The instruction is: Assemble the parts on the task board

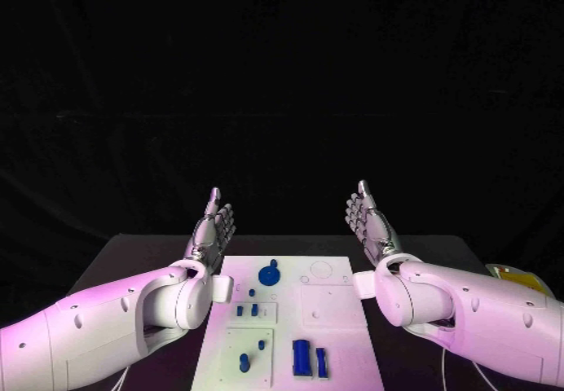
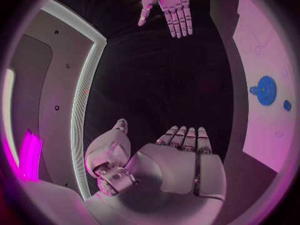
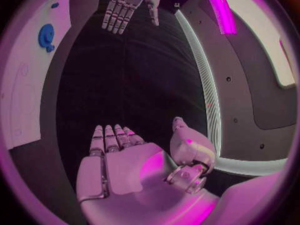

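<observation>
The left hand (image 1: 213, 226) is held up above the far end of the table, fingers extended and side by side, nothing gripped; the palm is turned inward toward the right hand (image 1: 372, 221), which is raised the same way, flat and empty, thumb standing a little apart. From the left wrist view the left hand (image 2: 178, 157) is seen from its palm side with the right hand (image 2: 167, 7) facing it across the gap; from the right wrist view the right hand (image 3: 128, 160) is seen likewise, the left hand (image 3: 130, 4) opposite.

Between and below the two hands the task board (image 1: 329, 318) is laid flat on the black table (image 1: 129, 252). To the right of the left hand's wrist a round blue part (image 1: 270, 274) is seen on the board; the same disc is caught in the left wrist view (image 2: 266, 90) and the right wrist view (image 3: 46, 36). Nearer the robot, two small blue parts (image 1: 247, 310) are set in a recessed panel, and two more small blue pieces sit in the next panel; their shape is hard to make out. Two upright blue bars (image 1: 310, 359) are found at the near end, closer to the right arm. The board's near edge is cut off by the picture's edge. Beside the right forearm a yellow object (image 1: 521, 280) is partly hidden by the arm.
</observation>
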